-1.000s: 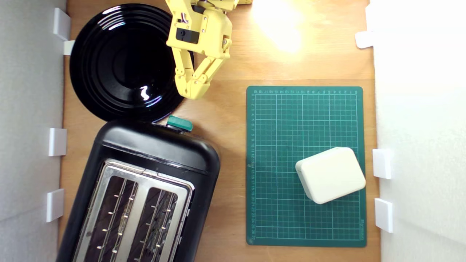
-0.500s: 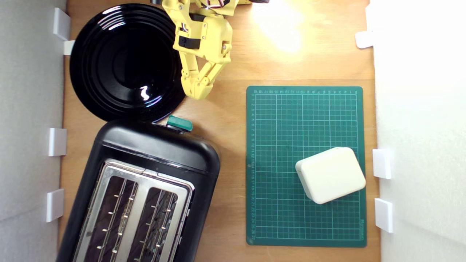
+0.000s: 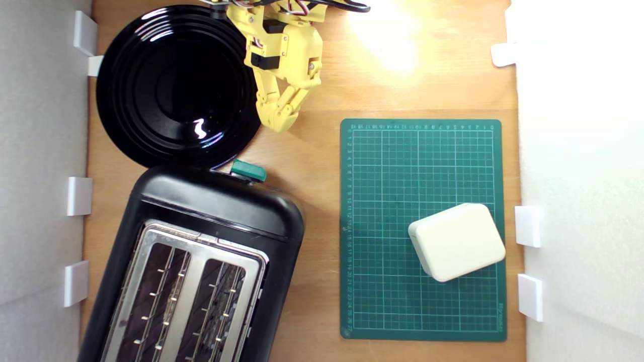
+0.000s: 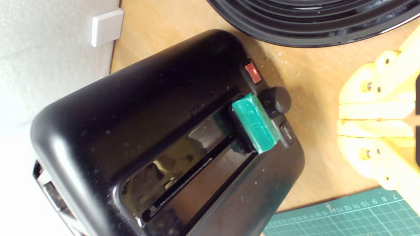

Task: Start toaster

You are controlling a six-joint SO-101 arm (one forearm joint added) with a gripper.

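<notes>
on bare wood, glossy rounded black toaster (image 3: 201,261), ribbed teal lever (image 4: 254,123)

To the right of my hand (image 3: 280,122), the tabletop (image 3: 312,166) carries a hard blown-out patch of glare where the wood grain is lost, and the white wall (image 3: 578,151) beside the cutting mat (image 3: 382,166) is washed out too. The black plate (image 3: 171,85) beside my hand throws back a small sharp highlight and faint ring-shaped sheens. The toaster (image 3: 216,201) casts a soft shadow on the wood between it and the mat. The exterior view is unevenly bright and fairly sharp. In the wrist view the toaster's glossy end (image 4: 164,131) mirrors muddy reflections, dust specks show plainly, and my hand (image 4: 374,119) near the lens looks soft and overlit.
</notes>
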